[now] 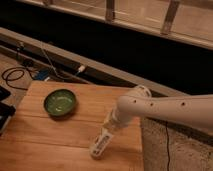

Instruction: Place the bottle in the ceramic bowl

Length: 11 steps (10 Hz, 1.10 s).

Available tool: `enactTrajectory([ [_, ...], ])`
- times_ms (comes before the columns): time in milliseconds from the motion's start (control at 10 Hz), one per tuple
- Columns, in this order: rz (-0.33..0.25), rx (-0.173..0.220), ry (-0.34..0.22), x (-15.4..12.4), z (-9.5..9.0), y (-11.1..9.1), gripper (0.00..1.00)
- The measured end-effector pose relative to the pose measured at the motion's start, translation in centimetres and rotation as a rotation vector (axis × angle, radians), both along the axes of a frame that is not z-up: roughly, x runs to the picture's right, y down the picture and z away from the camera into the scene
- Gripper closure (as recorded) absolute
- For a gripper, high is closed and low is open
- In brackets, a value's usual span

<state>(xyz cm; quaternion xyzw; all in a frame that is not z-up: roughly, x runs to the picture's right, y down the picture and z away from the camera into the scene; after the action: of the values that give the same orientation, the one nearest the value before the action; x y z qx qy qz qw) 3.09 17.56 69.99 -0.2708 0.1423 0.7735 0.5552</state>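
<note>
The ceramic bowl point(60, 102), glossy green with a dark rim, sits empty on the left part of the wooden table point(45, 145). The bottle point(101, 142), slim and whitish with a pale label, hangs slanted above the wood near the table's right front, well to the right of the bowl. My gripper point(112, 125) comes down from the white arm point(165, 107) that reaches in from the right, and it is at the bottle's upper end. Where the gripper meets the bottle is hidden.
Cables point(17, 75) lie on the floor behind the table's left end. A dark object point(4, 112) pokes in at the left edge. The table's right edge borders speckled grey floor point(175, 150). A long ledge point(100, 70) runs behind the table.
</note>
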Motion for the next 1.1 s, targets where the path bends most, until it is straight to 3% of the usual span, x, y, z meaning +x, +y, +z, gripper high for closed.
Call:
enactTrajectory([
  [200, -0.025, 0.076, -0.013, -1.1, -0.6, -2.6, 1.00],
  [500, -0.071, 0.137, -0.050, -4.2, -0.2, -6.7, 1.00],
  [800, -0.119, 0.195, -0.129, -8.8, 0.0, -11.2, 1.00],
  [1100, -0.121, 0.202, -0.141, -9.2, -0.1, -11.7, 1.00],
])
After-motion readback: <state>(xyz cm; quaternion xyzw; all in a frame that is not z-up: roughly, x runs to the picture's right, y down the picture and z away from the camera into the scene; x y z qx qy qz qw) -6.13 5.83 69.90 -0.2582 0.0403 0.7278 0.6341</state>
